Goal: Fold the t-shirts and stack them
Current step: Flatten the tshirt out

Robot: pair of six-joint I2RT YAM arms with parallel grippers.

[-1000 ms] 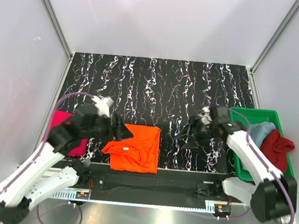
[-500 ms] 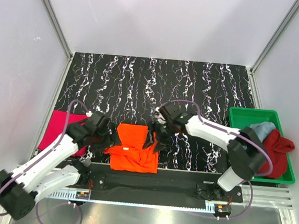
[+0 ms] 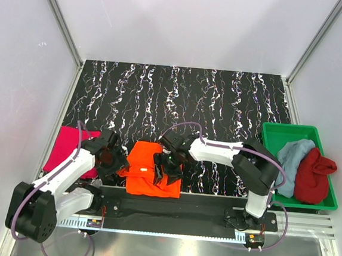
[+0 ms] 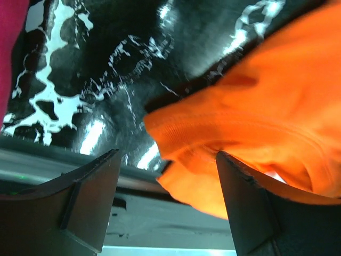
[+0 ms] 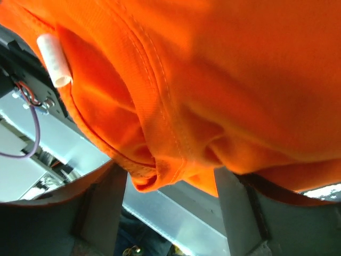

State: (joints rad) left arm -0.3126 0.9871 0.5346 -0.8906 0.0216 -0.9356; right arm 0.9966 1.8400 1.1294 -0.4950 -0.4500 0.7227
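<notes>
The bright orange t-shirt [image 3: 143,176] lies folded and rumpled near the table's front edge. My left gripper [image 3: 118,163] is at its left edge. In the left wrist view it [image 4: 168,158] is open, with the orange shirt's [image 4: 256,106] hem corner between the jaws, close to the right finger [image 4: 250,208]. My right gripper [image 3: 164,167] is over the shirt's right half. It [image 5: 169,172] is open around a bunched fold of the orange cloth [image 5: 213,69]. The magenta t-shirt [image 3: 63,144] lies flat at the left. The light blue [image 3: 293,153] and dark red [image 3: 312,176] t-shirts lie in the tray.
A green plastic tray [image 3: 278,132] stands at the right edge of the black marbled table [image 3: 179,99]. A white tag [image 5: 53,60] sticks out of the orange shirt's collar. The metal rail [image 3: 170,209] with the arm bases runs just below the shirt. White walls enclose the table.
My right arm swung left onto the orange shirt. My left gripper dropped to the shirt's left near edge. The shirt has kept about the same width.
</notes>
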